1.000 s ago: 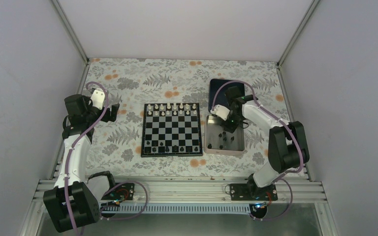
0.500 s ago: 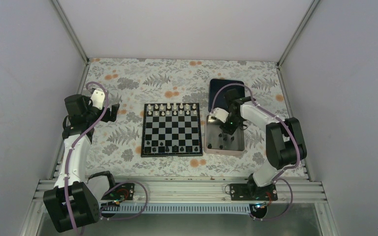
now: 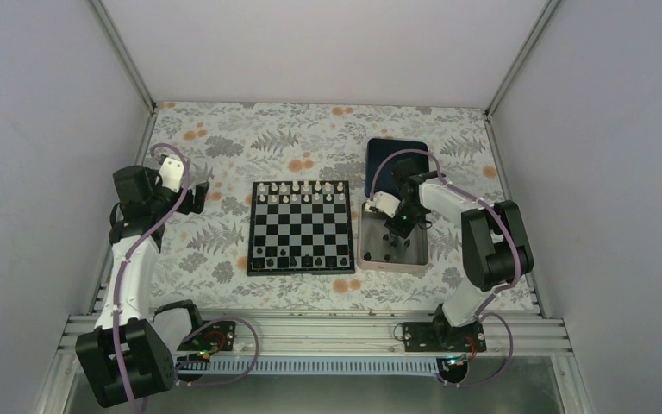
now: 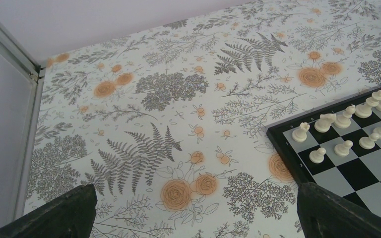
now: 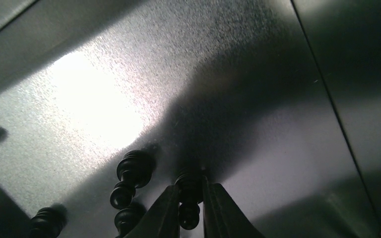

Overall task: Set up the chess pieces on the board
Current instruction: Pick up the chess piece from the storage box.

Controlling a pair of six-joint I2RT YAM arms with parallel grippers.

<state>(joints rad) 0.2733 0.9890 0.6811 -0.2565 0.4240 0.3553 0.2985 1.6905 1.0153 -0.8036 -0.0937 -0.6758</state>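
Gripping one black chess piece (image 5: 189, 184) tight in the right hand (image 5: 190, 194), low in the silver tray (image 3: 414, 255) just right of the board (image 3: 301, 228), spare black pieces (image 5: 131, 173) close beside, and holding the left hand (image 4: 193, 198) wide apart over the desk (image 4: 178, 74) left of the board.

Robot test cell in a laboratory. Plain pale walls (image 3: 43, 129) met at bare aluminium posts (image 3: 122, 53) and closed the workspace on three sides. A left arm (image 3: 134, 274) and a right arm (image 3: 491, 250) were bolted to a slotted aluminium rail (image 3: 310, 329), with exposed circuit boards (image 3: 211, 339) and loose cables (image 3: 250, 345) at their bases. A floral cloth (image 3: 224, 142) formed the floor of the cell.
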